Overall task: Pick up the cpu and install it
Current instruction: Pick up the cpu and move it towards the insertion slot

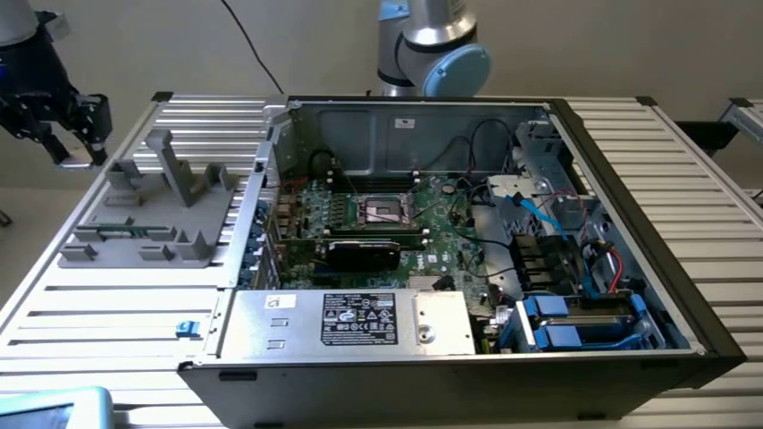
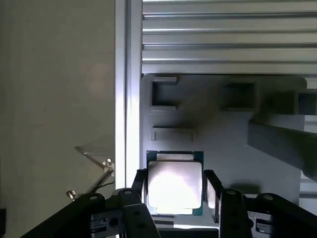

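The cpu (image 2: 174, 184), a flat square chip with a shiny pale metal top and a green rim, sits between my gripper's (image 2: 176, 179) two black fingers (image 2: 213, 191), which press on its two opposite edges. It hangs above the grey holder (image 2: 218, 144) rather than resting on it. In the exterior view my gripper (image 1: 74, 159) is at the far left, above the table's edge just beyond the grey holder (image 1: 155, 214), with the pale cpu (image 1: 79, 164) at its tips. The dark square socket (image 1: 384, 211) with its metal frame lies on the motherboard inside the open computer case (image 1: 620, 295).
The case's tall metal side wall (image 1: 264, 179) stands between the holder and the motherboard. A black rectangular card (image 1: 364, 252) sits just in front of the socket. Cables and blue drive bays (image 1: 573, 322) crowd the case toward the exterior view's right. The holder has upright grey posts (image 1: 173, 165).
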Available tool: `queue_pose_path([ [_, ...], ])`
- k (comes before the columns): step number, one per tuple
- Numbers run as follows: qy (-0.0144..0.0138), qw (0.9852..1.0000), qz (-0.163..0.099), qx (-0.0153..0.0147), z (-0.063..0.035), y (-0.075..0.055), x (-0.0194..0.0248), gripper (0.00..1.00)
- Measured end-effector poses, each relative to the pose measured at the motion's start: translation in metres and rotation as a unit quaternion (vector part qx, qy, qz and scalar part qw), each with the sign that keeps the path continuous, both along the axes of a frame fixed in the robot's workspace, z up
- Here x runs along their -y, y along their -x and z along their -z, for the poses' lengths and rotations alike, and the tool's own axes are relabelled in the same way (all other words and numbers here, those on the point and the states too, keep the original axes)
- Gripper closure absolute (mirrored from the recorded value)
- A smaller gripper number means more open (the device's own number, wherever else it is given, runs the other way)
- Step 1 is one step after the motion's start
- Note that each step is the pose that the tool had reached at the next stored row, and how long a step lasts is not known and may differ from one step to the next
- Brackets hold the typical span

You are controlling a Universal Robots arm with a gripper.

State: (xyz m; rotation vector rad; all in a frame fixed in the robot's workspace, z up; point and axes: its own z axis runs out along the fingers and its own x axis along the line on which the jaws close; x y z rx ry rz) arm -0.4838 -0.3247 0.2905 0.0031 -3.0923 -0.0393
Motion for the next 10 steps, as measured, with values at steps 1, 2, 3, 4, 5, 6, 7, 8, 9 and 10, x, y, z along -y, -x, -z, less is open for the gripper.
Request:
queue_pose_path([
  [1, 0.0001, 1.0, 0.0, -0.0001, -0.0044, 0.0, 0.0, 0.44],
  [2, 0.0001, 1.0, 0.0, 0.0, -0.0088, -0.001, 0.0, 0.44],
  [3, 0.0001, 1.0, 0.0, 0.0, -0.0133, -0.001, 0.0001, 0.44],
  [4, 0.0002, 1.0, 0.0, 0.0, -0.0179, -0.002, 0.0, 0.44],
  [5, 0.0002, 1.0, 0.0, 0.0, -0.0224, -0.002, 0.0, 0.44],
  [6, 0.0003, 1.0, 0.0, 0.0, -0.027, -0.003, 0.0, 0.44],
  [7, 0.0003, 1.0, 0.0, 0.0, -0.0316, -0.004, 0.0001, 0.44],
  [8, 0.0003, 1.0, 0.0, 0.0001, -0.0359, -0.006, 0.0, 0.44],
  [9, 0.0004, 1.0, 0.0, 0.0, -0.0409, -0.008, 0.0, 0.44],
  [10, 0.0004, 1.0, 0.0, 0.0, -0.0454, -0.01, 0.0, 0.44],
])
